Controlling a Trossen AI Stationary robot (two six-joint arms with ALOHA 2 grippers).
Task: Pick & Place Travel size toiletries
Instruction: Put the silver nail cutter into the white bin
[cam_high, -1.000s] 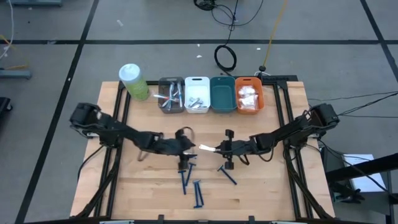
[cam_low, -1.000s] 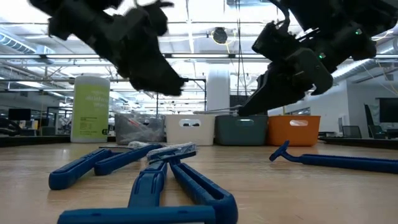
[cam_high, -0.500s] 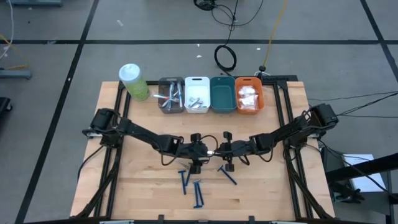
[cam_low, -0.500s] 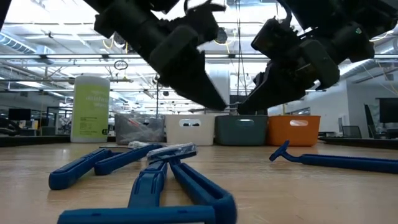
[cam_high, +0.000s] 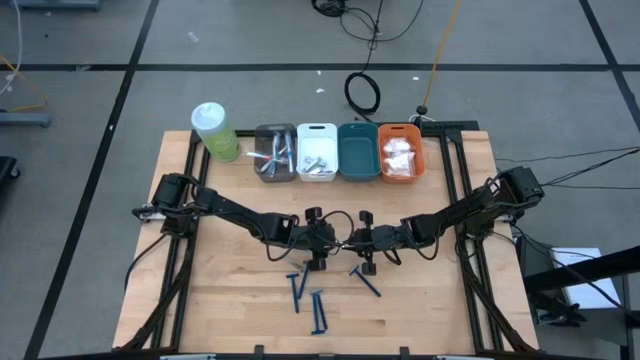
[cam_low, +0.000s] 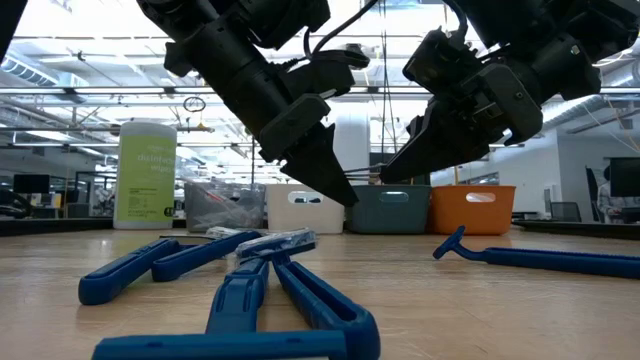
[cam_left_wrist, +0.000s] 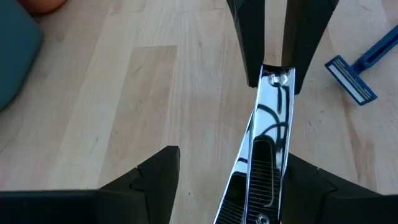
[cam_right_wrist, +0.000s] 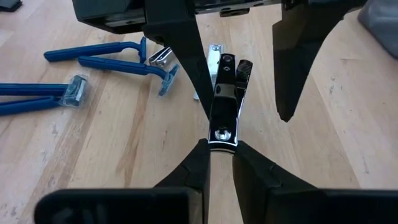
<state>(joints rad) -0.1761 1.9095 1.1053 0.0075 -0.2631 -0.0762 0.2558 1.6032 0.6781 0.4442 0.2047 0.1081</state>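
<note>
You're maybe halfway – the grey bin (cam_high: 275, 153), white bin (cam_high: 317, 152) and orange bin (cam_high: 400, 152) hold stuff, five blue razors (cam_high: 318, 306) lie near, and your right gripper (cam_right_wrist: 221, 146) pinches a silvery clipper (cam_right_wrist: 225, 106) mid-table between the left gripper (cam_left_wrist: 221, 177)'s spread fingers – mid-handoff.

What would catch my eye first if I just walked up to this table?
Mid-table, the right gripper pinches one end of a shiny metal clipper in the air, while the left gripper stands open around its other end, like a handover. Blue razors lie scattered on the wood just in front of them. Four bins line the far edge, beside a pale-green cylinder.
</note>
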